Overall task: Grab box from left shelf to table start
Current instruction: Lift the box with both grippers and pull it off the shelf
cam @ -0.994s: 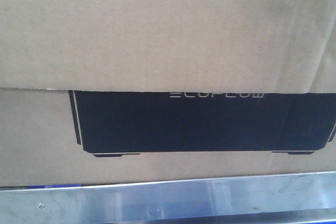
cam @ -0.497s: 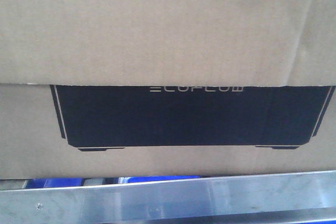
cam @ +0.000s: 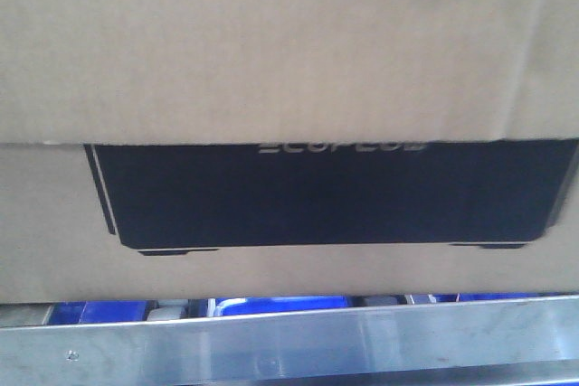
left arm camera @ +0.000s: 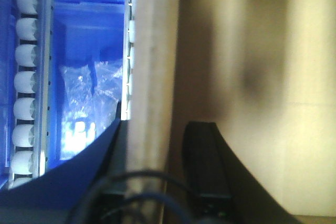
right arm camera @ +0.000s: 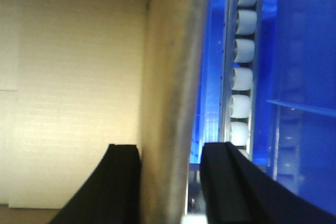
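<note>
Up front, the box (cam: 289,61) fills the view, its bottom edge just above the left shelf (cam: 362,341) rail, with blue bins (cam: 280,306) showing in the gap. At the left wrist, the left fingers (left arm camera: 205,171) pinch a cardboard wall edge-on. At the right wrist, the right fingers (right arm camera: 123,182) clamp a wall likewise. Such thin corrugated walls may buckle or slip, dropping a corner onto the rail.

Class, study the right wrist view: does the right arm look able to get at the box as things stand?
Probably yes. The right gripper straddles one wall of the box, with one finger on each side, and nothing shows between the fingers and the cardboard.
</note>
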Robot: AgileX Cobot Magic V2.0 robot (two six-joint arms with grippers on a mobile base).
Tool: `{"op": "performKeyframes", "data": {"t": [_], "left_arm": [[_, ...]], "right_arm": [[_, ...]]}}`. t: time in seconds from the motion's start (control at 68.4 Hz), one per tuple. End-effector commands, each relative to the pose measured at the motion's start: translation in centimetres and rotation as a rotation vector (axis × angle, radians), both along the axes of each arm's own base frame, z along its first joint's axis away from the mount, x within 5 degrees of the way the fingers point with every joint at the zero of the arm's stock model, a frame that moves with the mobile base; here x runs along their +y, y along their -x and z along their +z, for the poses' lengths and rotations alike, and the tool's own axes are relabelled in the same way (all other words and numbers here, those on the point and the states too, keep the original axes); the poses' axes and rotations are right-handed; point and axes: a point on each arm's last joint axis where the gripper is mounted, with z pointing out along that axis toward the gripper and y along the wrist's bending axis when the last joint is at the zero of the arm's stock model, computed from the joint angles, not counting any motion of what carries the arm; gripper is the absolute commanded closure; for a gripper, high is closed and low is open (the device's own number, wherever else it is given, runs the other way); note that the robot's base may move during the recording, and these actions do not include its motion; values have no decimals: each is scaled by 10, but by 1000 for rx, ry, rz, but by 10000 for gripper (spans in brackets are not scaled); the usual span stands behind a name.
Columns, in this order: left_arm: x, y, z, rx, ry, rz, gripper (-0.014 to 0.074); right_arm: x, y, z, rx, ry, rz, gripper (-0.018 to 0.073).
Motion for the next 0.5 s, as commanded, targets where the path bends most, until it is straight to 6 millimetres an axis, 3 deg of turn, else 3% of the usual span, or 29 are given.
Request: {"op": "performKeyframes", "data": {"t": [0.0, 0.278, 0.482], "left_arm": [[-8, 33, 35, -115, 130, -144, 688], [6, 74, 58, -211, 139, -181, 688], [18, 96, 53, -230, 168, -193, 688]], "right_arm": [[-5, 13, 32, -194, 32, -23, 496], [8, 60, 54, -291, -68, 24, 493], [19, 93, 48, -312, -81, 94, 493]]}}
